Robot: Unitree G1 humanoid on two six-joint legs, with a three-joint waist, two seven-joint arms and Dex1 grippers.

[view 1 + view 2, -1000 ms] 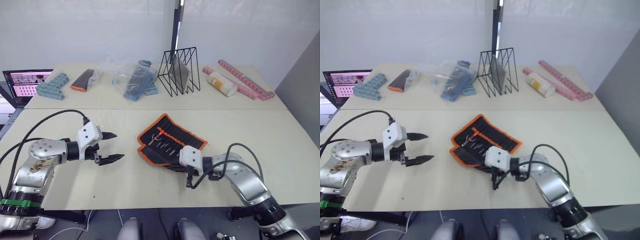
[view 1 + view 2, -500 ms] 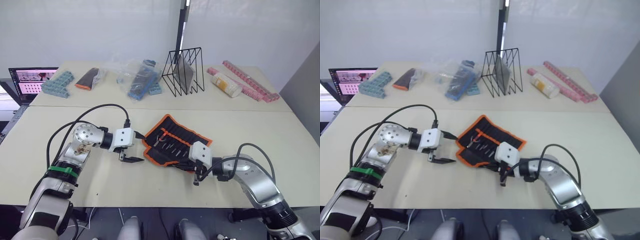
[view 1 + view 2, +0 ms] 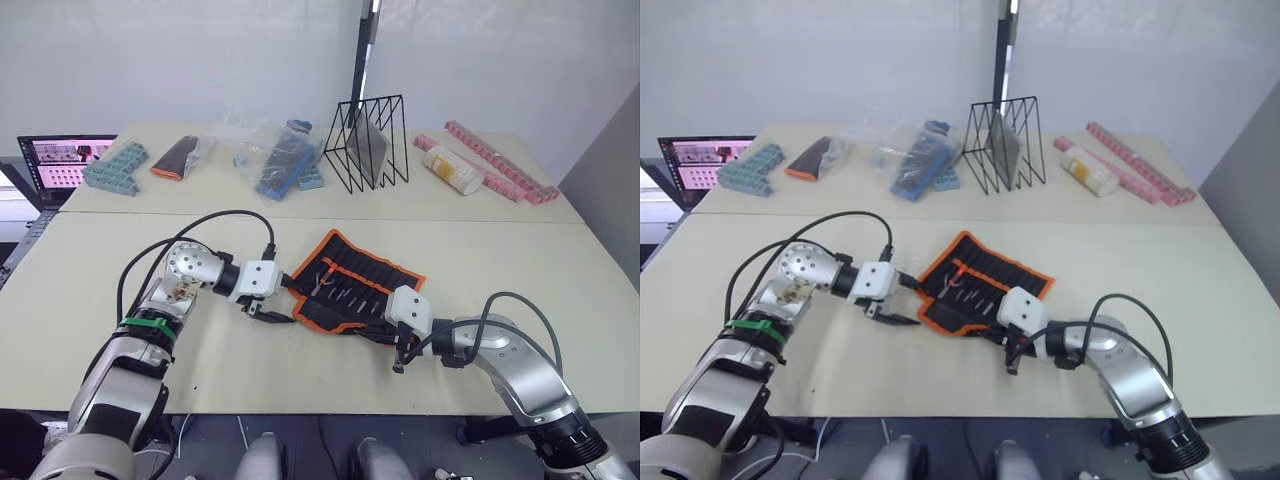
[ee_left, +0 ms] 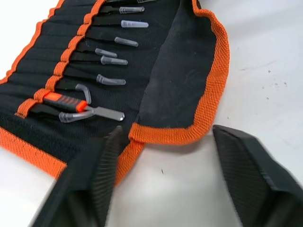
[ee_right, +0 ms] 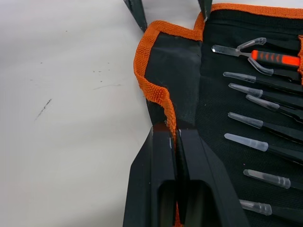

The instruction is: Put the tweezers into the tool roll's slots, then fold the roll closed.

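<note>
The tool roll (image 3: 352,295) lies unrolled near the middle of the front table (image 3: 120,250), inner face up, its orange edging running round the black fabric. The tweezers (image 5: 255,120) sit in the slots (image 4: 61,71) in a row across the inner face, their tips capped in clear plastic and pointing toward the roll's flap; one with an orange grip (image 5: 277,57) lies at the end of the row, nearest the left pincer. The right pincer (image 5: 173,142) has its fingers pressed together on the orange-edged flap (image 5: 156,90) at the roll's near edge — the hem is caught between them and lifts slightly off the table. The left pincer (image 4: 163,161) is spread wide at the roll's left end, one finger (image 4: 102,165) touching or just over the orange hem, the other finger (image 4: 246,161) clear of the fabric above bare table, with the flap's corner between them but not gripped. On the far table stand a black wire rack (image 3: 365,145), a clear plastic bag with blue items (image 3: 275,160), teal blocks (image 3: 115,170), a small black-and-orange pouch (image 3: 175,157), a cream bottle lying on its side (image 3: 447,168) and pink strips (image 3: 495,160) — all well apart from the roll. A laptop screen (image 3: 60,160) shows at the far left.
</note>
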